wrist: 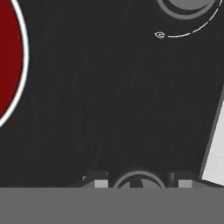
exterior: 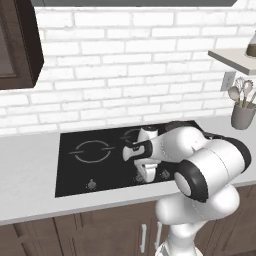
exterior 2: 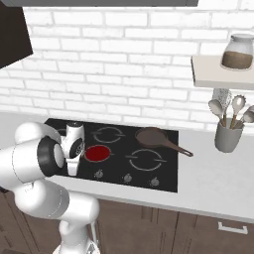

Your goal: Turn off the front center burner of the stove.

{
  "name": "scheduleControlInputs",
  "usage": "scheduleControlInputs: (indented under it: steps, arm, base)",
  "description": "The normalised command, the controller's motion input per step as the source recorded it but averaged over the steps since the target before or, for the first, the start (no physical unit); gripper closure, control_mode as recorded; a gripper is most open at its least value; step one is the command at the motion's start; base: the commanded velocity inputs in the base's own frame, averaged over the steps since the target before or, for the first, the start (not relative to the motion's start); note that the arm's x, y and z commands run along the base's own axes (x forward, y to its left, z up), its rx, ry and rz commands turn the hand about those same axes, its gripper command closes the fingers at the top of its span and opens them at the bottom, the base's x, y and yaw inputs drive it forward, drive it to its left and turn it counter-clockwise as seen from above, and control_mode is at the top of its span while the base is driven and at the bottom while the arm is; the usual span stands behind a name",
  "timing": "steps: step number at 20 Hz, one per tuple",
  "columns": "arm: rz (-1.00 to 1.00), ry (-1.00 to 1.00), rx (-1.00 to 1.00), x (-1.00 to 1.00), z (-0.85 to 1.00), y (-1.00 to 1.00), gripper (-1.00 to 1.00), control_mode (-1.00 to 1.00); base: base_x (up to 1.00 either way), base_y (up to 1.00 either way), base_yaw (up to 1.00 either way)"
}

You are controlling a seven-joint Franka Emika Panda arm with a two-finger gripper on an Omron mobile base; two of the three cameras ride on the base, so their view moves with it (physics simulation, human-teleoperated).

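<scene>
The stove (exterior: 80,170) (exterior 2: 166,171) is a black glass cooktop set in a pale counter. Its front center burner (exterior 2: 97,153) is a small ringed zone with a solid red disc, and part of that disc (wrist: 8,57) runs off the left edge of the hand view. My gripper (exterior 2: 72,172) (exterior: 145,177) points straight down at the knob row, just left of the red zone. In the hand view the gripper (wrist: 140,183) is open, with a grey knob (wrist: 138,177) between its two fingertips. A second knob (wrist: 188,5) sits at the top edge.
A brown frying pan (exterior 2: 151,135) rests on the rear right burner, handle pointing right. More knobs (exterior 2: 127,177) (exterior 2: 155,182) line the front. A grey utensil holder (exterior: 242,116) (exterior 2: 228,136) stands on the counter at right, under a shelf with a jar (exterior 2: 238,52). A dark cabinet (exterior: 17,45) hangs upper left.
</scene>
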Motion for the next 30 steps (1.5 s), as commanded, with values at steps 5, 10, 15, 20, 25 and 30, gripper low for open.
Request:
scheduleControlInputs:
  steps: [5,10,15,20,25,30]
  arm:
    - [-0.54,0.00,0.00,0.00,-0.20,0.12,1.00,-1.00]
    - [-0.53,0.00,0.00,0.07,-0.19,0.23,1.00,-1.00]
    - [-0.53,0.00,-0.01,0.37,-0.09,0.29,1.00,-1.00]
    - [-0.55,-0.03,0.00,0.78,0.00,0.35,1.00,-1.00]
    - [-0.63,-0.12,0.00,0.64,0.00,0.22,1.00,-1.00]
    - [-0.74,-0.17,0.00,0.66,0.00,0.12,1.00,-1.00]
  base:
    - [0.00,0.00,0.00]
    - [0.00,0.00,0.00]
    - [0.00,0.00,0.00]
    - [0.00,0.00,0.00]
    - [0.00,0.00,0.00]
    - [0.00,0.00,0.00]
